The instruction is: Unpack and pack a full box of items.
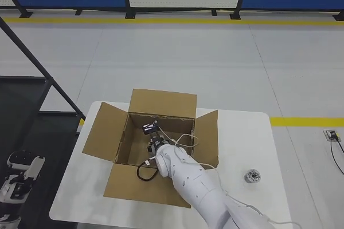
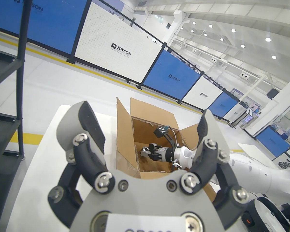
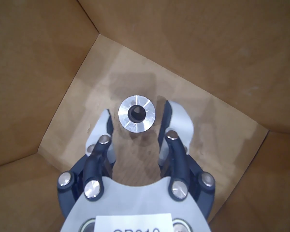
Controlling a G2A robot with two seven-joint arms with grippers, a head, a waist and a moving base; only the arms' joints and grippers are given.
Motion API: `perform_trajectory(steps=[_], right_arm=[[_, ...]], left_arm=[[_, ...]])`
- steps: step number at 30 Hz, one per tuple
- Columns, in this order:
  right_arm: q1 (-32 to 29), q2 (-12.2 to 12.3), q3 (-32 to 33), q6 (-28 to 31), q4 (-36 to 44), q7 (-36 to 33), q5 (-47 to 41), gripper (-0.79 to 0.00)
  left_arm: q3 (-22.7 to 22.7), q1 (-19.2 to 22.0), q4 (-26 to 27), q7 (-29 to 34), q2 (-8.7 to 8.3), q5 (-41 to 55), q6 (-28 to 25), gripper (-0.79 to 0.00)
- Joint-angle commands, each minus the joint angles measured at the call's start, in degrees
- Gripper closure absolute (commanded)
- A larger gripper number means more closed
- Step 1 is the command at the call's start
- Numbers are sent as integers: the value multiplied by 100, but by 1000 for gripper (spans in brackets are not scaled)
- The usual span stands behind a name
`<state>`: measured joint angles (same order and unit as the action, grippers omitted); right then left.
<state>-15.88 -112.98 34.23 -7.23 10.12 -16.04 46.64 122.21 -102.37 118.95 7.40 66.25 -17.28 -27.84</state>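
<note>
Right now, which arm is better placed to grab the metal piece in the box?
Right. The right claw is open inside the box, straddling the metal piece. The left claw hangs open outside it.

A white counter with rounded corners carries an open cardboard box. The box has all four flaps folded outward and stands toward the robot's left side of the surface. A small, round, shiny metal piece lies alone on the bare surface on the right, well apart from the box.
</note>
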Motion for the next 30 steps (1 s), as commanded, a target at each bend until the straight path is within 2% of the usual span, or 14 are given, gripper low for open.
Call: perform_trajectory(steps=[1,9,16,23,30], right_arm=[[36,-1,21,87,-37,-71,-9,0],[92,-1,70,210,-38,-57,47,0],[204,34,74,599,29,-5,210,0],[268,84,-55,996,115,-524,631,0],[217,128,-62,685,210,-905,827,0]], left_arm=[[19,-6,-4,-16,6,6,8,-785],[16,24,-4,-19,22,-50,11,-785],[-43,102,-23,31,27,-116,8,-785],[-120,229,-53,150,20,-160,-26,-785],[-200,352,-82,230,13,-192,-30,-785]])
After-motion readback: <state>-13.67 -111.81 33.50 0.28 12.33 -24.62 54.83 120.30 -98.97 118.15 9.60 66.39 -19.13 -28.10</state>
